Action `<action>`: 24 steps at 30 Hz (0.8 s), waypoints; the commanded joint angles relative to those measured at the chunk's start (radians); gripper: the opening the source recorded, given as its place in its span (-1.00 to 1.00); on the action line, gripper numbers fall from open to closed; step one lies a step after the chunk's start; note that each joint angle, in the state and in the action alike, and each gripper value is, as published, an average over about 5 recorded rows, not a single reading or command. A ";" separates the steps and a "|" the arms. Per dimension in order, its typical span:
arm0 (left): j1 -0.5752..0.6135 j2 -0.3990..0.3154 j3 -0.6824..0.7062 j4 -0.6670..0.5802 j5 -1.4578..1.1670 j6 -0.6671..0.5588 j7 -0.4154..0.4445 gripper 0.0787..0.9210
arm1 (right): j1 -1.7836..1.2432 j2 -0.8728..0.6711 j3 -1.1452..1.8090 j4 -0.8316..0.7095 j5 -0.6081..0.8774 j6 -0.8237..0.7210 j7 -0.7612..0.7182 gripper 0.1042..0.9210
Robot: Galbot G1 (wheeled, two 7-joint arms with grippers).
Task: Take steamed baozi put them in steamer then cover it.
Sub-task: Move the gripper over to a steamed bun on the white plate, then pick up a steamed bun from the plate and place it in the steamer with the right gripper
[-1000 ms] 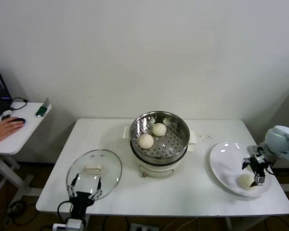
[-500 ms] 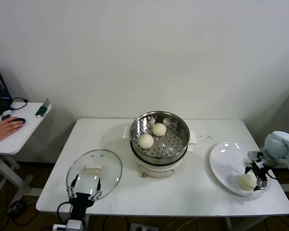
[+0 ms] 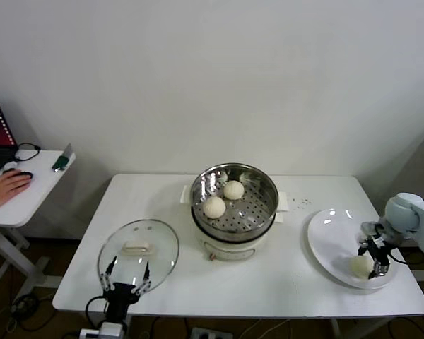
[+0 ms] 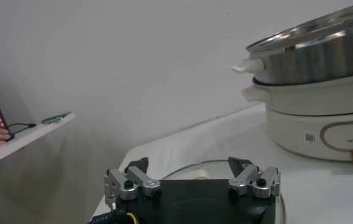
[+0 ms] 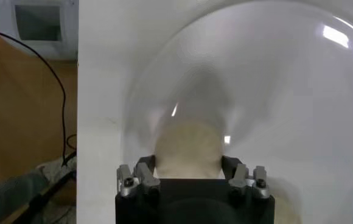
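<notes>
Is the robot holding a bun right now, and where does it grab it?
The right pincer has its fingers closed against the two sides of a bun on the white plate. The left pincer is open and holds nothing.

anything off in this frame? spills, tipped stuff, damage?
Nothing stands out. Steamer upright with two baozi inside, glass lid flat on the table, right gripper closing around one of the two buns on the plate.

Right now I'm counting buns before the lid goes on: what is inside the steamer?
Two baozi sit on the perforated tray inside the steamer. The near wall hides the tray's front edge, so anything tucked there cannot be seen.
</notes>
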 commanded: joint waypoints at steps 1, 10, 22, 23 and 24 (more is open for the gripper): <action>0.000 -0.001 0.000 0.000 0.002 0.000 0.000 0.77 | 0.032 0.008 -0.013 -0.004 -0.005 0.025 -0.005 0.45; 0.001 -0.002 0.001 -0.005 0.002 0.003 -0.010 0.77 | 0.538 0.150 -0.366 0.024 -0.020 0.289 -0.055 0.43; 0.014 -0.006 -0.007 -0.009 -0.001 0.000 -0.019 0.77 | 0.912 0.454 -0.537 0.083 0.018 0.601 -0.108 0.45; 0.013 -0.006 -0.007 -0.008 -0.001 0.001 -0.020 0.77 | 0.913 0.475 -0.528 0.083 0.020 0.609 -0.107 0.45; 0.013 -0.005 -0.006 -0.008 -0.001 0.001 -0.020 0.77 | 0.913 0.498 -0.519 0.087 0.022 0.616 -0.106 0.45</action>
